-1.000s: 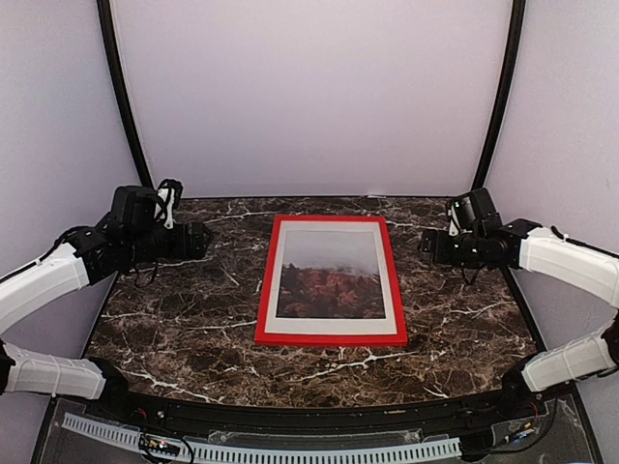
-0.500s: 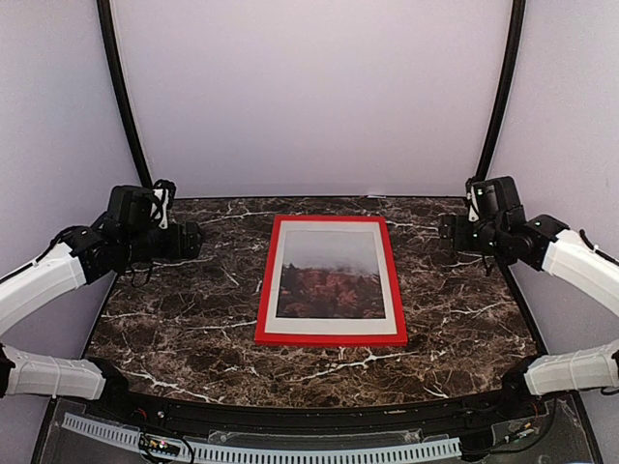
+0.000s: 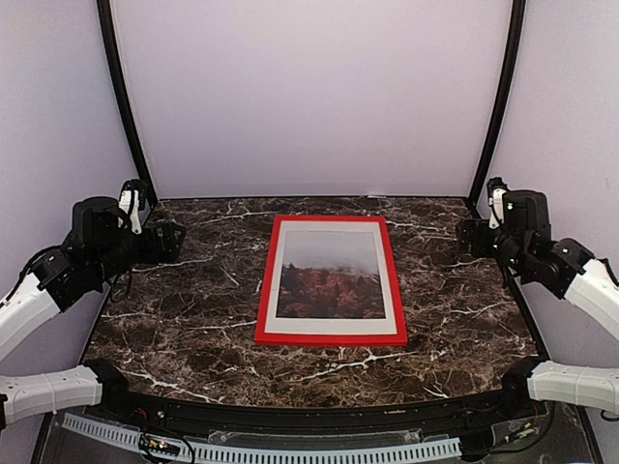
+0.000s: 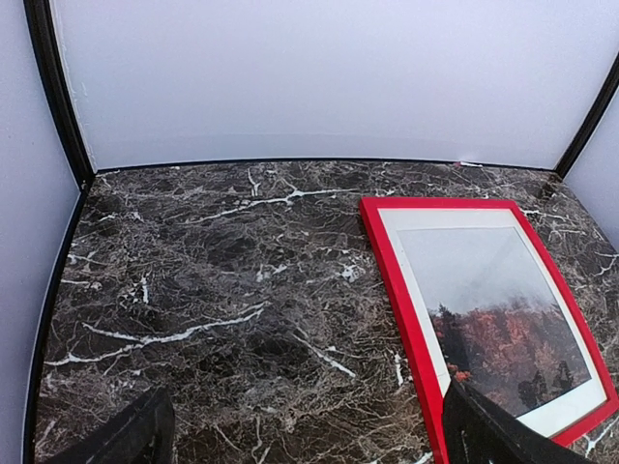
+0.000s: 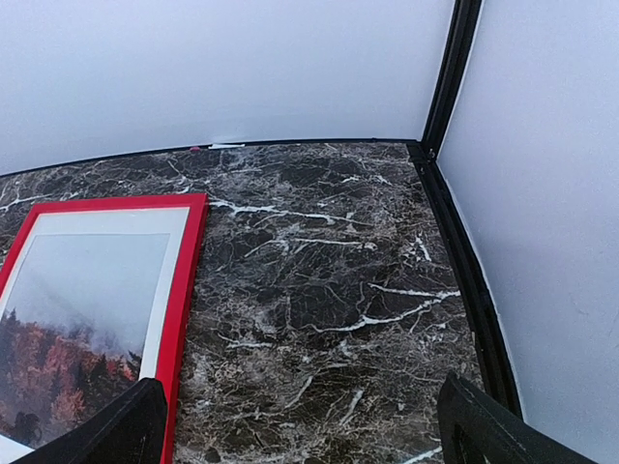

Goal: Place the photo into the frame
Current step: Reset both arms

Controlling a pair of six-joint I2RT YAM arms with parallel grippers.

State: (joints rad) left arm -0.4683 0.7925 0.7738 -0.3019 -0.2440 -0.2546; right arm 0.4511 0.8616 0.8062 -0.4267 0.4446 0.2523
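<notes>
1. From above, we see the frame point(image 3: 267, 280) lying flat and face up in the middle of the desk point(image 3: 174, 329). The photo point(image 3: 331, 290) sits inside its red border. The left claw point(image 3: 177, 238) and right claw point(image 3: 464, 238) hang well apart from it at either side, both spread wide and holding nothing. The task looks finished to us. The main risk is a low-swinging arm clipping the frame, and the polished dark marble with white veins would likely let it slide.

2. In the left wrist view, the claw's two dark fingers point(image 4: 126, 440) frame the bottom edge with mostly bare desk between them. The frame is a thin, flat rectangle with a glossy red face. The print has a white margin, with misty grey sky over rust-orange trees. We cannot tell whether anything holds the print in place. If it is loose, a knock or a lift could shift it crooked.

3. In the right wrist view, that claw's fingers point(image 5: 484, 425) also stand wide and empty. The frame's right rail point(image 5: 181, 290) lies near the left one. A careless sweep across could catch this raised rail and spin the frame. The surrounding walls are smooth and pale, with black corner posts.
</notes>
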